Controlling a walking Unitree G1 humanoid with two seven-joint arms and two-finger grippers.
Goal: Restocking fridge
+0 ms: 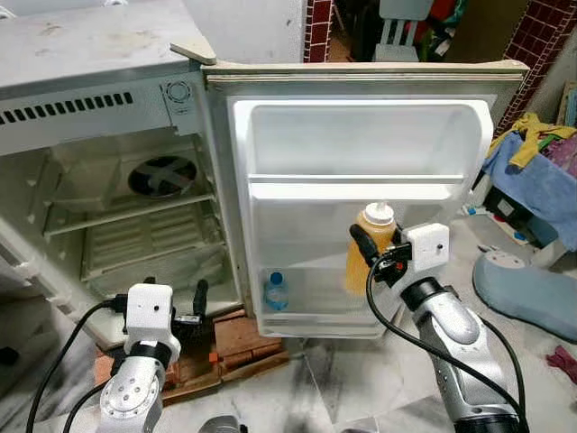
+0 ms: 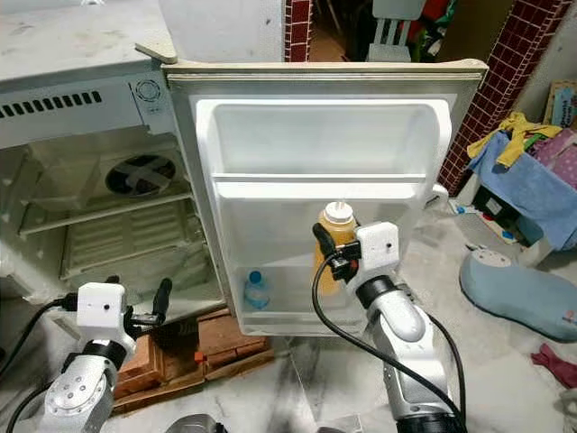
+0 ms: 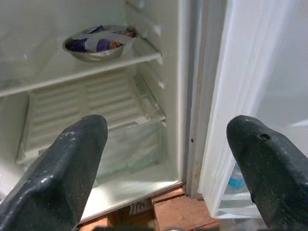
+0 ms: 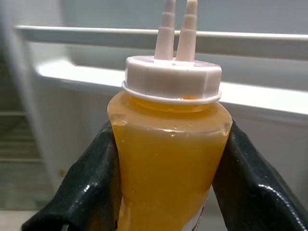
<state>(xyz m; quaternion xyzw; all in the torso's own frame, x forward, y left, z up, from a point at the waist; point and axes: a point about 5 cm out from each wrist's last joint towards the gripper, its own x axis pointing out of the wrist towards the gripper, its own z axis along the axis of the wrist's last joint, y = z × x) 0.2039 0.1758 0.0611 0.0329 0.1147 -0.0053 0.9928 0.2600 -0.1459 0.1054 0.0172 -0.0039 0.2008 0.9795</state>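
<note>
A squeeze bottle of yellow-orange sauce [image 1: 372, 245] with a white twin-nozzle cap is upright in my right gripper [image 1: 374, 255], whose black fingers [image 4: 91, 178] are shut on its sides. I hold it in front of the open fridge door [image 1: 361, 162], just above the door's bottom shelf [image 1: 311, 317]. A small blue-capped water bottle [image 1: 276, 290] stands in that bottom shelf at the left. My left gripper [image 1: 185, 311] is open and low, in front of the fridge's lower compartment [image 1: 144, 244]. A steel bowl of packets [image 3: 98, 42] sits on an inner shelf.
The small fridge stands on bricks and wood [image 1: 234, 347] on a tiled floor. A blue-covered pile of clothes [image 1: 541, 171] and a grey oval object [image 1: 527, 289] lie to the right. A red brick pillar [image 2: 491, 72] stands behind the door.
</note>
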